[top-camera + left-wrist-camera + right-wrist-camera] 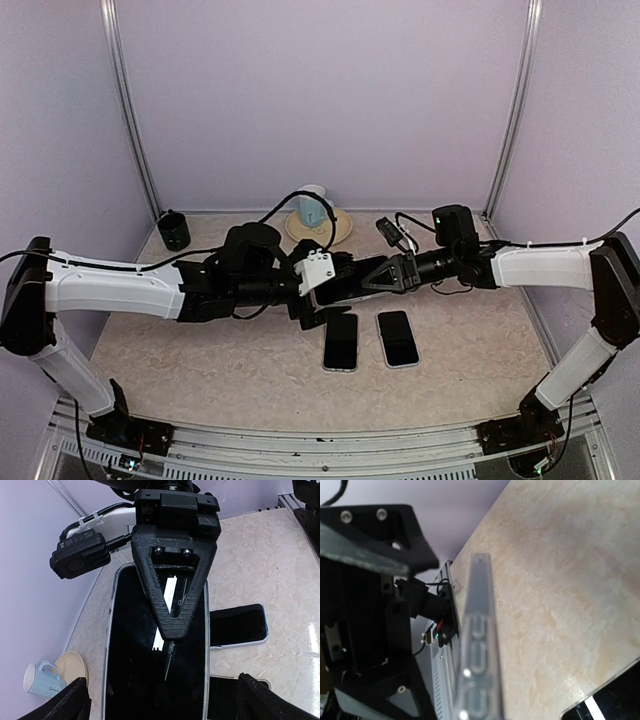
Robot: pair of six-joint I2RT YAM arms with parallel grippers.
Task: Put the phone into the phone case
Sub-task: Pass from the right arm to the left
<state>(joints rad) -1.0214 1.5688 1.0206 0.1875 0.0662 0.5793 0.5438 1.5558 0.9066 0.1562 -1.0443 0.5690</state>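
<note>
We see the black glossy phone with a pale clear rim [132, 670] aloft between the two pincers, screen up. It sits between the fingers of the left pincer [164, 685], which stand spread to either side of its long edges. They are wide open and do not clamp it. The right pincer [172, 635] reaches in from the opposite end with its upper finger [151, 587] flat over the glass. The lower finger is hidden, but this pincer clamps the phone.

The phone's long axis runs straight from one pincer to the other. Beneath them, one dark pale-rimmed slab [340, 342] and a second slab [397, 338] lie flat on the mottled beige bench [200, 350], long axes crosswise to the held phone.

The label on the black wrist camera [80, 557] and the script on the pale blue mug [40, 677] are too small to read.
</note>
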